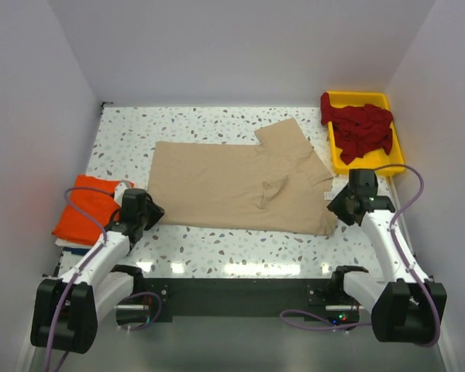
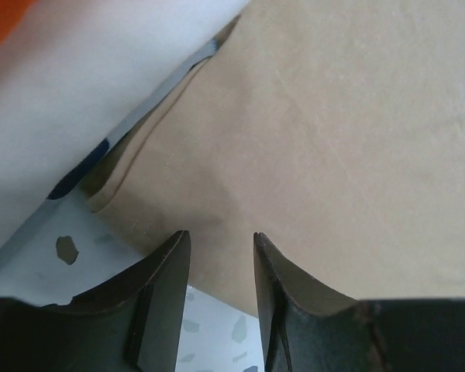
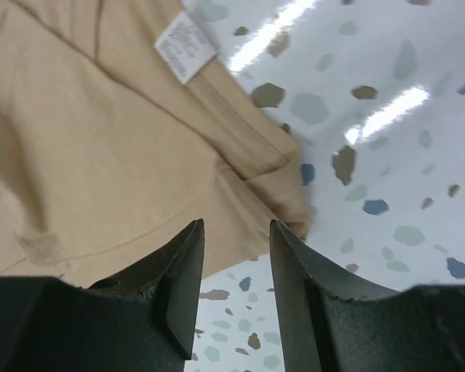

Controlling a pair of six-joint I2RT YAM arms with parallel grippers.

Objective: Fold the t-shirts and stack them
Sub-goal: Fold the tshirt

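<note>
Top external shows the soft tan t-shirt (image 1: pixel 232 186) lying flat.

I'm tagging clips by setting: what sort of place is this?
Likely a robotics lab cell: plain white walls enclose a speckled table, a left arm and right arm are bolted at its near edge, and dark red shirts lie in a yellow tray.

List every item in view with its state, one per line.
beige t-shirt, laid out on the table, not folded up
orange t-shirt, folded, at the left
dark red t-shirts, crumpled in the yellow tray
left hand, open, empty
right hand, open, empty
</note>
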